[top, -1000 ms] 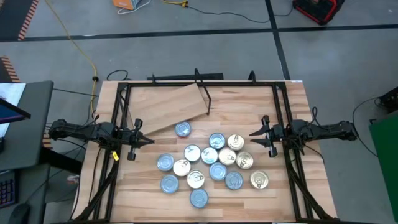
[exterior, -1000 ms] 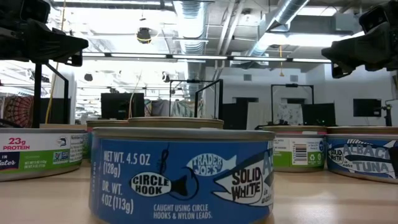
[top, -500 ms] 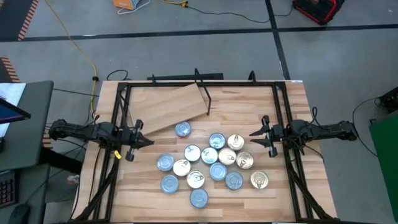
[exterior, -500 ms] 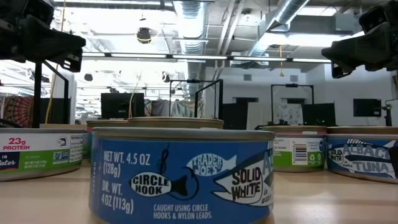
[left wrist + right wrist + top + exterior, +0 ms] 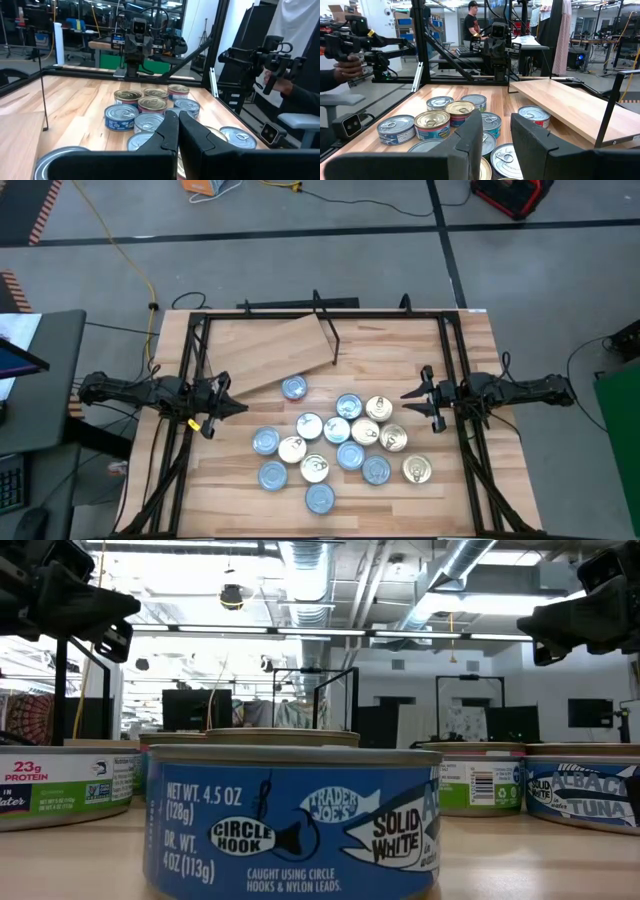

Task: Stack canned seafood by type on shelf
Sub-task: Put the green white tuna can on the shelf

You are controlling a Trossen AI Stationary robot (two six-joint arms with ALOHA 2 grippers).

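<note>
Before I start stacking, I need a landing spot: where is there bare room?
The shelf is bare. The tabletop is open along its right edge. The canned seafood crowds the middle, between the shut left gripper and the open right gripper.

Rear tins behind front blue tin, low view.

Left hand hangs with fingers pressed together; right hand faces it, fingers parted, holding nothing.

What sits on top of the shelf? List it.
Nothing: the shelf has a bare top, with only its black rod upright at one edge. All tins lie on the tabletop beside it. Underneath is hidden.
</note>
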